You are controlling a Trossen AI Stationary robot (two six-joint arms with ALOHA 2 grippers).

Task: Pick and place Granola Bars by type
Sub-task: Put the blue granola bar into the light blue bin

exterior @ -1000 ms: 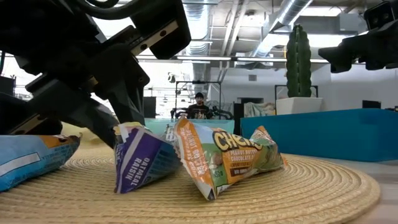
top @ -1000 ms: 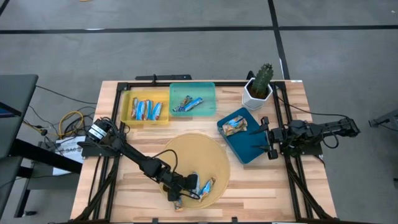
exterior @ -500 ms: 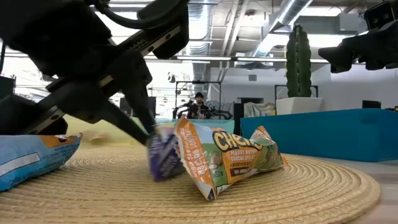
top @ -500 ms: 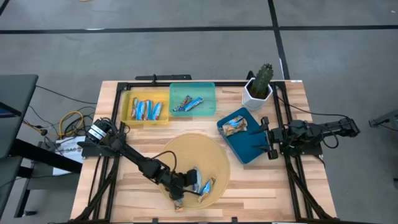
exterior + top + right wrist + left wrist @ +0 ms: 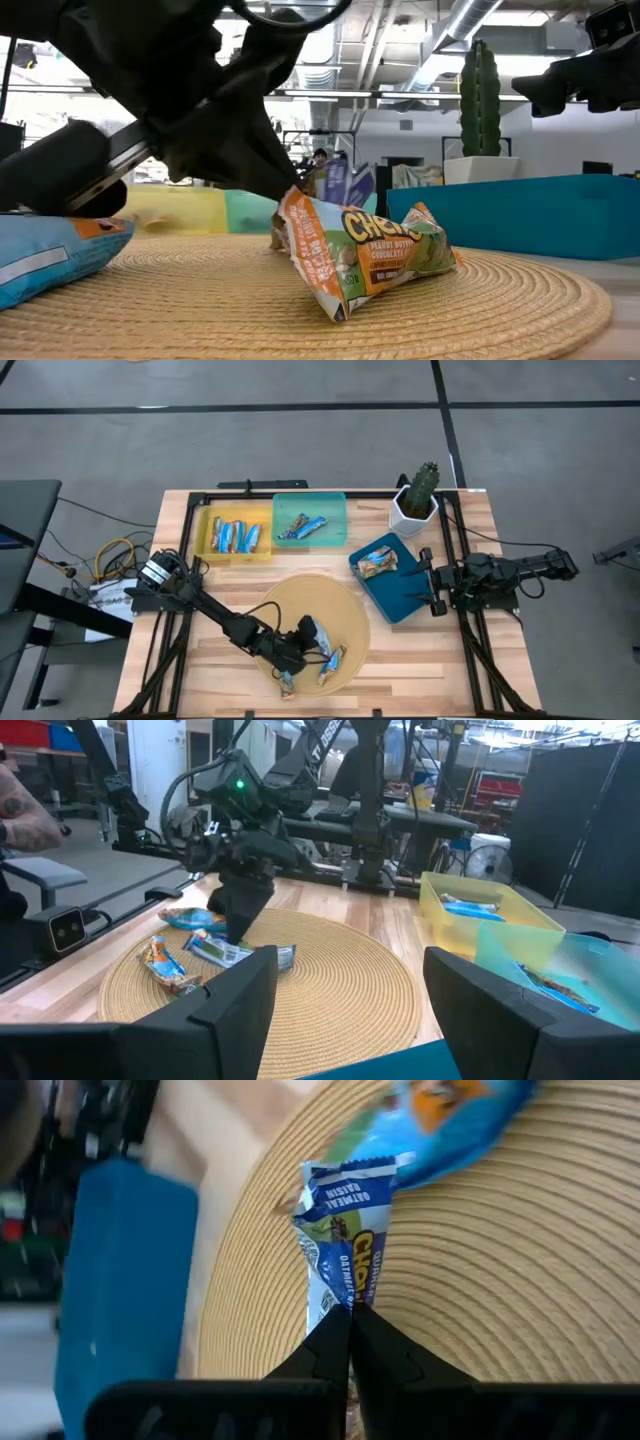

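My left gripper hovers over the round woven mat, shut on a blue and white oatmeal-raisin granola bar. That bar also shows in the low view as the purple bar behind the peanut-butter bar. A tan peanut-butter bar lies flat on the mat just right of it, and a bright blue bar lies at the mat's near-left edge. My right gripper waits open beside the dark blue tray, touching nothing. Several bars lie in the yellow tray, two in the teal tray and one in the dark blue tray. My left gripper pinches the oatmeal-raisin bar near its middle between the two shut fingers. The fingers slant down from the table's left and lie along the bar. The bar sticks out past the fingertips and is lifted off the mat.
A potted cactus stands at the far right, behind the dark blue tray. The three trays line the far half of the table. Bare wood shows at the near right. Cables and a box lie off the table's left edge.
My left gripper has risen and drawn a little toward the far edge with the oatmeal-raisin bar. The bar stood on the mat beside the tan bar, then tipped, and now hangs clear above the mat. The other bars and my right arm have kept still.
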